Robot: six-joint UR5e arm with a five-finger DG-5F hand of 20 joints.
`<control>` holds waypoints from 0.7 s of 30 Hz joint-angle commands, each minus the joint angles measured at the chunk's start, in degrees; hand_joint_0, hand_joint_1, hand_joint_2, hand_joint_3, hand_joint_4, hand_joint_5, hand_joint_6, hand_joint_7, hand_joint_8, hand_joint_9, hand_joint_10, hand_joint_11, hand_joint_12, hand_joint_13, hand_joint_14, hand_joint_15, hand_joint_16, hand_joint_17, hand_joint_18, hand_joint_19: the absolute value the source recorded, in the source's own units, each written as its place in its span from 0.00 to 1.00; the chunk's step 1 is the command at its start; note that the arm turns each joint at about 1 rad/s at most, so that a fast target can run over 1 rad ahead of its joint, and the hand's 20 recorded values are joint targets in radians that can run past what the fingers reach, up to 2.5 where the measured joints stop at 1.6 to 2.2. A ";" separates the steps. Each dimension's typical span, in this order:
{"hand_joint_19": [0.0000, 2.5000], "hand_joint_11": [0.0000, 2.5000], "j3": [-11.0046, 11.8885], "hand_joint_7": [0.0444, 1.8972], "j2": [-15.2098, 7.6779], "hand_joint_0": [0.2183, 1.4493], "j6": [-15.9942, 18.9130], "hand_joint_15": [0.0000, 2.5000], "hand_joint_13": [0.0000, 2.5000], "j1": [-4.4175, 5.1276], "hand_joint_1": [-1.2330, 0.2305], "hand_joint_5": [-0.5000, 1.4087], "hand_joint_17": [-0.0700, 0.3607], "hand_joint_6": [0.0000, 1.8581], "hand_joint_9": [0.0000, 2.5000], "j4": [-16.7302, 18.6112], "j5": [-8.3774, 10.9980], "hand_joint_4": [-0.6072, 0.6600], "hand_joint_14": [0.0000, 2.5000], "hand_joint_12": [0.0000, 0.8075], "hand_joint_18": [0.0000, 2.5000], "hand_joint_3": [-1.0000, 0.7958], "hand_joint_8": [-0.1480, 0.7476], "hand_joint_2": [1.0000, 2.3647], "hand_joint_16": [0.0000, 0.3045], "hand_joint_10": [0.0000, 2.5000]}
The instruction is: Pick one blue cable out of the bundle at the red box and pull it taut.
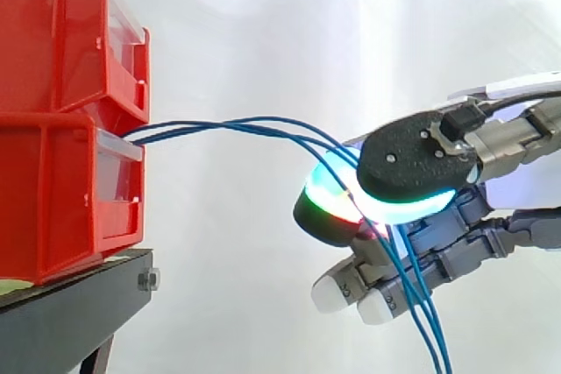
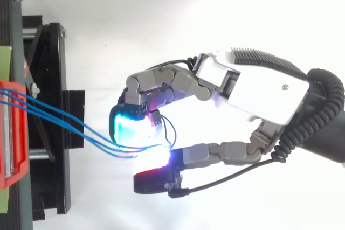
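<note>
While pinched between the robot hand's (image 2: 253, 87) pads (image 2: 126, 127), blue cables (image 1: 210, 124) from the lower red bin (image 1: 53, 199).

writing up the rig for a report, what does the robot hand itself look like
The robot hand has a white palm shell with a black ribbed block, and grey segmented metal fingers. Its fingertips are thick rounded pads with black backs; some glow cyan, green and red, others plain white.
</note>
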 commanded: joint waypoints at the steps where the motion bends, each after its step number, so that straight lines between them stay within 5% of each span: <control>1: 0.08 0.59 0.32 0.64 -0.04 0.39 -0.08 0.09 0.19 0.02 0.16 0.14 0.48 0.49 0.27 0.00 0.00 0.58 0.00 0.52 0.22 0.41 0.53 0.01 0.20 0.01; 10: 0.09 0.59 0.41 0.63 -0.04 0.35 -0.08 0.10 0.19 0.02 0.18 0.14 0.48 0.48 0.27 -0.09 0.00 0.59 0.00 0.53 0.21 0.28 0.53 0.00 0.20 0.01; 21: 0.11 0.59 0.32 0.62 0.04 0.22 -0.08 0.10 0.19 0.02 0.25 0.15 0.51 0.48 0.29 -0.09 0.00 0.62 0.00 0.57 0.22 0.28 0.57 0.00 0.22 0.00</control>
